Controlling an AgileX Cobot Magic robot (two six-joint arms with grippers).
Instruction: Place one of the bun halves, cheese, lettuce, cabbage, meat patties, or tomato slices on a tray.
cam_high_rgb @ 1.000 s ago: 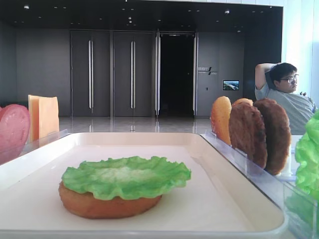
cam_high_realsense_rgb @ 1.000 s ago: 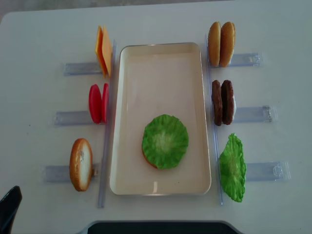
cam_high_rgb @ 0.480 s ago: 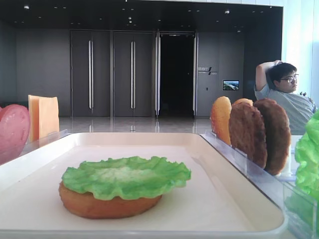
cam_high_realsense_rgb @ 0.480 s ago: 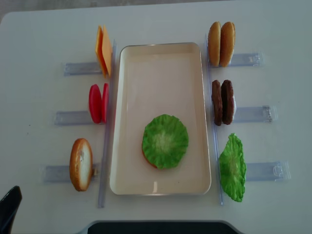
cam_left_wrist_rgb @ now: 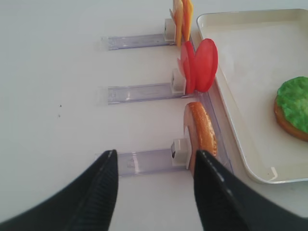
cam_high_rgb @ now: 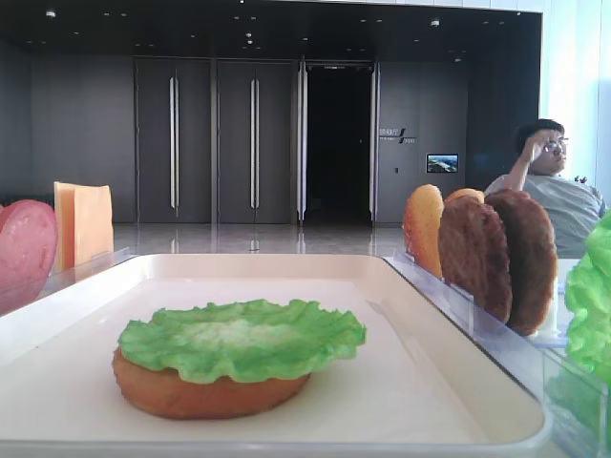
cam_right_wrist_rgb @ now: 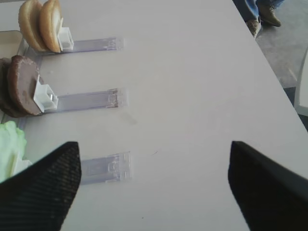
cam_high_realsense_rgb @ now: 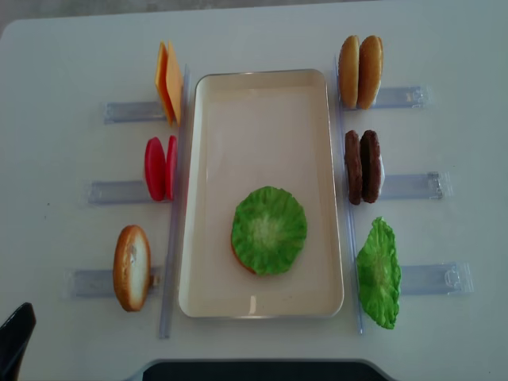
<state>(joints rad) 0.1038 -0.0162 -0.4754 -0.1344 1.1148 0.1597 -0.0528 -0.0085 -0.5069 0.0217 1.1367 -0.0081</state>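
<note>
2 tools hover with jaws spread: left tool (cam_left_wrist_rgb: 154, 192), right tool (cam_right_wrist_rgb: 154, 187).

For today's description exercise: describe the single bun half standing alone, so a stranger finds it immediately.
Start at the cream tray. Along its left side stand three holders; the nearest one holds the bun half. It stands alone on edge, unlike the paired tomato slices beyond.

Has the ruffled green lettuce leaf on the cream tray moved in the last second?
No. The lettuce leaf sits at the same spot relative to the tray's rim.

Bystander's arm (cam_high_rgb: 531, 162) now lower, at face
</note>
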